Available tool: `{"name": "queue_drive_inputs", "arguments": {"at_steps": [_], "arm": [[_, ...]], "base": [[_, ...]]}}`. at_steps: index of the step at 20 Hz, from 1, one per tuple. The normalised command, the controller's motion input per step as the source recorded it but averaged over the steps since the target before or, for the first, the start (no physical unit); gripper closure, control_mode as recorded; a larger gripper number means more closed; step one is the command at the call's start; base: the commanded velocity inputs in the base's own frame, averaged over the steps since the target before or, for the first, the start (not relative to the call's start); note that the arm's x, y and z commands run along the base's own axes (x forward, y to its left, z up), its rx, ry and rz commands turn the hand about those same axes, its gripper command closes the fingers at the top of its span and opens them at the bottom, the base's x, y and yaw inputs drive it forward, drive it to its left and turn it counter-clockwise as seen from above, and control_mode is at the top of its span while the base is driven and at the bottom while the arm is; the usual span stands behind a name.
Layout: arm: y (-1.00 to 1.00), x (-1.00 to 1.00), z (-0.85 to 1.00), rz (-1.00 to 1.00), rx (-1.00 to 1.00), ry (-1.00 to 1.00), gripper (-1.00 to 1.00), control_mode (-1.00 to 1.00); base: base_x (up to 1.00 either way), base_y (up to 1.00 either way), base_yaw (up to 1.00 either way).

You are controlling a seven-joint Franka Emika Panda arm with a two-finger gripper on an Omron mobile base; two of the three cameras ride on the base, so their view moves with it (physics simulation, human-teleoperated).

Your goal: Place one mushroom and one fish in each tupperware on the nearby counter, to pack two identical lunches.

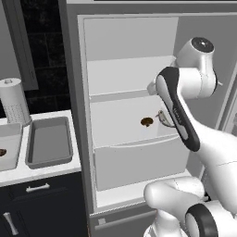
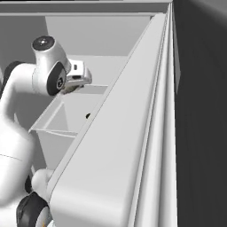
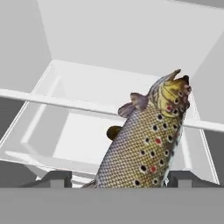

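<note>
Left base view: a white table point(image 1: 44, 173) over dark cabinets carries two grey tubs point(image 1: 49, 141), one cut off at the edge; beside it stands an open fridge point(image 1: 132, 111). One mushroom point(image 1: 146, 121) lies on its shelf; the arm hides most of the fish point(image 1: 163, 118).

Right base view: the fridge door blocks most of the interior.

Hand view: the gripper point(image 3: 116, 178) stands wide, one spotted fish between its fingertips, the mushroom just behind.

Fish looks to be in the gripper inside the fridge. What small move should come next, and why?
Probably draw the gripper back out of the fridge: the fish sits between its fingertips, the mushroom stays on the shelf, and the tupperware waits on the counter.
</note>
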Motion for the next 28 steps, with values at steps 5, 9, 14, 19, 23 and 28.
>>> {"name": "queue_drive_inputs", "arguments": {"at_steps": [5, 9, 14, 19, 23, 28], "arm": [[0.12, -1.0, -0.02, 0.01, 0.0, 0.04, 1.0, -1.0], [0.1, -1.0, -0.36, 0.03, -0.01, 0.13, 1.0, -1.0], [0.09, -0.6, -0.32, 0.03, -0.01, 0.06, 1.0, 1.0], [0.0, 0.0, 0.0, 0.0, 0.0, 0.0, 1.0, 1.0], [0.0, 0.0, 0.0, 0.0, 0.0, 0.0, 1.0, 1.0], [0.0, 0.0, 0.0, 0.0, 0.0, 0.0, 1.0, 1.0]], "base": [[0.0, 0.0, 0.0], [0.0, 0.0, 0.0], [-0.4, 0.12, 0.02], [-1.0, 0.6, 0.07], [-0.71, 0.97, 0.07], [0.15, 1.0, 0.03]]}}
